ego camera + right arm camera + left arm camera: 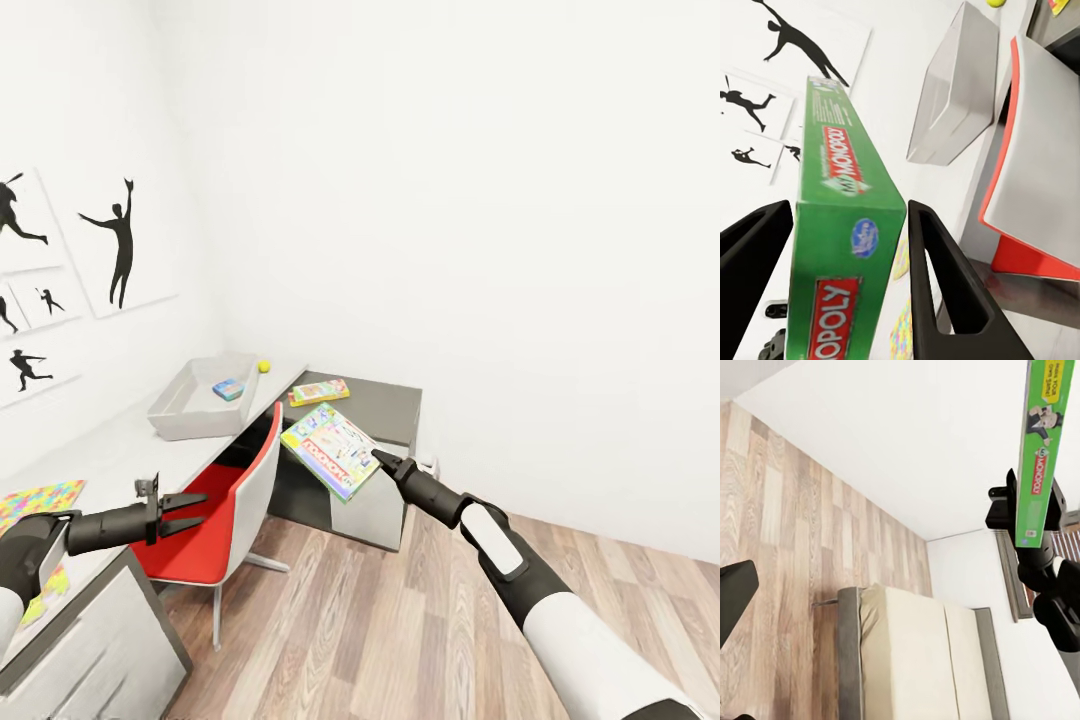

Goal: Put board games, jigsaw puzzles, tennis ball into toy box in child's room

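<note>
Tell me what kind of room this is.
Most likely a child's bedroom: a grey toy box and tennis ball on a white table, a bed on the wood floor, and a board game held in the right gripper.

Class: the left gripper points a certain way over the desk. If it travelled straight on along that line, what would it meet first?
Probably the red chair: the left gripper hovers open, pointing at its seat and backrest. Depth is hard to judge, so it might pass just above the seat.

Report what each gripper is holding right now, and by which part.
The right gripper holds the Monopoly board game, its fingers clamped across the box's thin edge at one end. The left gripper is open and holds nothing.
</note>
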### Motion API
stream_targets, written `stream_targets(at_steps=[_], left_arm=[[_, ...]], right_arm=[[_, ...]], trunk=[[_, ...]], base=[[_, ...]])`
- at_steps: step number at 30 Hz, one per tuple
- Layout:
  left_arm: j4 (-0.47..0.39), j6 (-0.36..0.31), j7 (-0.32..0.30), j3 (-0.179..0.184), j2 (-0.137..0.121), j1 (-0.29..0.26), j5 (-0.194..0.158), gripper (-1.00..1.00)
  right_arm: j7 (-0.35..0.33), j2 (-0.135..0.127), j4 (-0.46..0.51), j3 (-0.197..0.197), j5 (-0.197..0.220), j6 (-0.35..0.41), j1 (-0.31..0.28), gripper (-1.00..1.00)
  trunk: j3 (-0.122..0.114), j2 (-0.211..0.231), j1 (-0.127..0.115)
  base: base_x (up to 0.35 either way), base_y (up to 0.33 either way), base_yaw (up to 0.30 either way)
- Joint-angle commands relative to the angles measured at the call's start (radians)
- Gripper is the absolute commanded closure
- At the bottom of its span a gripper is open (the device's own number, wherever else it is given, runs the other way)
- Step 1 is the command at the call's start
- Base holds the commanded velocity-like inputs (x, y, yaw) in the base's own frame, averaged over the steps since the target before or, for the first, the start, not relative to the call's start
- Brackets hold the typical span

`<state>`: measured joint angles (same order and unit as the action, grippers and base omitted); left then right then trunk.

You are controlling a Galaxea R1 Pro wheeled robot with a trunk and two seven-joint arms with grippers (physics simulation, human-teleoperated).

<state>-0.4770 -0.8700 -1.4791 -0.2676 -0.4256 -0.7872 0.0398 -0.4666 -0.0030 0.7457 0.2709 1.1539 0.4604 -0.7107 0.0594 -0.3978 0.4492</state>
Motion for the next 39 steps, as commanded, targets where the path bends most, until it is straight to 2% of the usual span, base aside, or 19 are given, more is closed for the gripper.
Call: stream_targets(at_steps=[1,29,39], left_arm=[[0.000,-0.011,-0.005,-0.002,0.000,-0.001,0.005,-1.00],[0.000,-0.009,-0.004,0.001,0.000,-0.001,0.005,-1.00],[0.000,-0.008,-0.003,0.001,0.001,-0.001,0.005,-1.00]], right_arm=[[0.000,0.000,0.000,0.001,0.007,0.005,-0.001,1.00],[-0.001,0.000,0.000,0.001,0.007,0.006,-0.001,1.00],[-0.008,-0.002,-0.002,0.000,0.007,0.006,0.000,1.00]], trunk=[[0.002,-0.002,0.001],[0.010,-0.002,0.001],[0.014,-0.002,0.001]], base=[[0.098,-0.040,0.272],[0.085,-0.058,0.283],[0.162,-0.093,0.284]])
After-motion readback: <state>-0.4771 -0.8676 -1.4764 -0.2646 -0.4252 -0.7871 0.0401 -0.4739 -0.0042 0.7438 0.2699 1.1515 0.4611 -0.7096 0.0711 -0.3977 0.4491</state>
